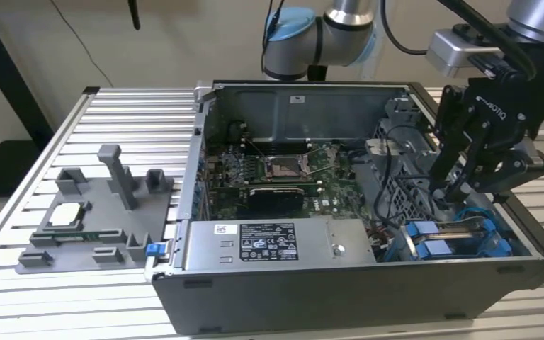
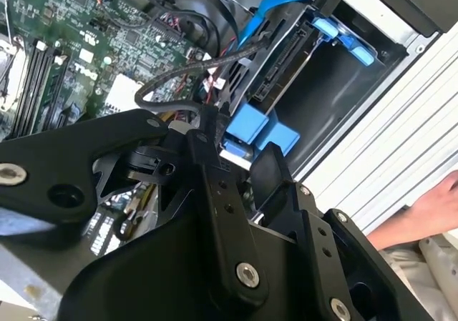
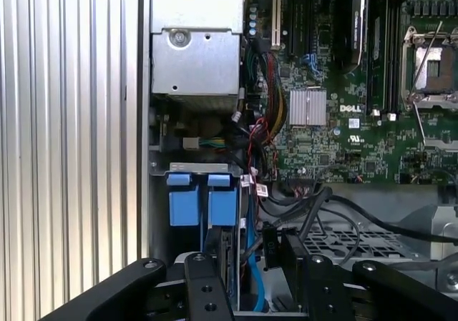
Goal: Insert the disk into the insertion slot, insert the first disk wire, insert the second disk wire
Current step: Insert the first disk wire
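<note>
End effector (image 1: pixel 448 190): black; reaches down into the case (image 1: pixel 348 297) at the exterior view's right, just above the slot.
Grip: parted; black wire ends crowd it in both wrist views.
Disk (image 2: pixel 290 67): stands on edge inside the slot, connector edge facing the end effector; blue carrier tabs (image 3: pixel 184 205) just beside it.
Slot (image 3: pixel 197 168): grey sheet-metal bay in the case corner, lower right of the exterior view, next to the power supply (image 1: pixel 272 244).
Black wire (image 2: pixel 179 78): braided; loops from the motherboard (image 1: pixel 272 173) side toward the end effector; its end is hidden.
Blue wire (image 2: pixel 275 6): flat; runs by the disk's far end; whether plugged in, cannot tell.
Hand (image 2: pixel 429 214): a person's, over the desk (image 1: pixel 121 106) outside the case, apart from the work.
Fixture (image 1: pixel 93 219): grey tray at the exterior view's left, well apart.
Step in hand: judged to be the wire stage. The disk looks seated, so the first step reads as done; which of the two wires, cannot tell.
Next move calls for: by judgement, a connector squared to the disk's port and pushed straight, in a tight space where loose wires could snag.
</note>
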Robot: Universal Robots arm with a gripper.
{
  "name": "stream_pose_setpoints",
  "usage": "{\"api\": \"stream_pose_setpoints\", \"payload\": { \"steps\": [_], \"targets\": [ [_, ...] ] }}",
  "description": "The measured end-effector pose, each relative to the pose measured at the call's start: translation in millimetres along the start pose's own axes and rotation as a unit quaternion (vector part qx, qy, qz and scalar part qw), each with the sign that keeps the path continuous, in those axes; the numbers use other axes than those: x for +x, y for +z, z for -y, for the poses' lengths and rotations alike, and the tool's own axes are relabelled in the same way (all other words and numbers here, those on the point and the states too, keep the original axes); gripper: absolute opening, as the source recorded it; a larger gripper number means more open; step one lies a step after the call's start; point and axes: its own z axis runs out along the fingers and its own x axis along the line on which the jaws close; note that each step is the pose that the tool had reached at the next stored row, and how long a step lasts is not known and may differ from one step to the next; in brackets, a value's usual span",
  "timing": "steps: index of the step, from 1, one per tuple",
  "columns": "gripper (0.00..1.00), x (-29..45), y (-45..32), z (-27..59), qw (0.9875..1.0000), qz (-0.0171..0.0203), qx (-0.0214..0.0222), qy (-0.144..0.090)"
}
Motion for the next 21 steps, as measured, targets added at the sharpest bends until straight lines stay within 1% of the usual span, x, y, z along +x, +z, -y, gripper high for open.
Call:
{"api": "stream_pose_setpoints", "payload": {
  "steps": [13,15,21],
  "targets": [
    [1.00,0.0,0.2,-1.7,1.0000,0.0003,0.0000,0.000],
    [1.00,0.0,0.4,-1.9,1.0000,0.0019,0.0000,0.000],
    [1.00,0.0,1.4,-2.5,0.9999,0.0104,-0.0001,0.000]
  ]
}}
